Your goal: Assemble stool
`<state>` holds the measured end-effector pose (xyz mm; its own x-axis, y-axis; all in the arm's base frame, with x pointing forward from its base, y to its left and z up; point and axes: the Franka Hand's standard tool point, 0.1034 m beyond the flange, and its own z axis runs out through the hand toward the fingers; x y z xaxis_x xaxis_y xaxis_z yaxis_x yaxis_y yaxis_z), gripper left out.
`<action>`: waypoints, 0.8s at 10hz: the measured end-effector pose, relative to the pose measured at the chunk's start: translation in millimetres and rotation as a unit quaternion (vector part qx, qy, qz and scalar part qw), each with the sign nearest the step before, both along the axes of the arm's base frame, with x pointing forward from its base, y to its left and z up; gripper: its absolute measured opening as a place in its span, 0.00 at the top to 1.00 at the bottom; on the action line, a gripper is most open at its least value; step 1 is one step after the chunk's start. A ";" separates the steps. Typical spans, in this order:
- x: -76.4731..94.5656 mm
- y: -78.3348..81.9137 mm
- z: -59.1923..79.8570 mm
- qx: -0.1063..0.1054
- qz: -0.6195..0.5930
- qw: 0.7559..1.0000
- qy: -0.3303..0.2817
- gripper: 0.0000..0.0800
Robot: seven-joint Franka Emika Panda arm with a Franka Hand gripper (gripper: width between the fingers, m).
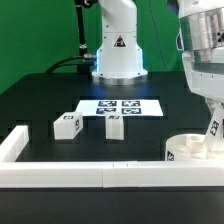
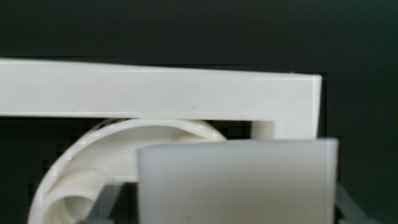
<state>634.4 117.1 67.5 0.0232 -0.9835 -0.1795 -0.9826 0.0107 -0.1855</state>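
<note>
The round white seat [image 1: 188,150] lies at the exterior view's right, inside the corner of the border rail. My gripper [image 1: 211,122] stands just over the seat, shut on a white tagged leg [image 1: 212,130] that it holds at a tilt on or just above the seat's top. In the wrist view the held leg [image 2: 240,185] fills the foreground and hides most of my fingers. The seat's curved rim [image 2: 111,160] shows beside it. Two more legs [image 1: 68,125] [image 1: 114,125] lie loose near the middle of the table.
The white U-shaped border rail [image 1: 70,173] runs along the front and the exterior view's left; its corner [image 2: 267,100] passes close to the seat. The marker board [image 1: 120,106] lies flat behind the loose legs. The robot base [image 1: 118,50] stands at the back.
</note>
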 end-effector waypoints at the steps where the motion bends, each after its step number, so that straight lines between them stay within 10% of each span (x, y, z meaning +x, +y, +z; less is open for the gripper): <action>1: -0.5 0.6 -0.6 0.003 -0.005 1.000 0.001 0.58; 5: -7.8 3.2 9.0 -0.007 0.134 0.991 0.006 0.22; 8: -11.3 16.9 34.8 -0.027 0.327 0.945 0.003 0.19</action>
<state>623.2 134.1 102.3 0.6280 -0.7671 -0.1312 -0.7770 -0.6084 -0.1617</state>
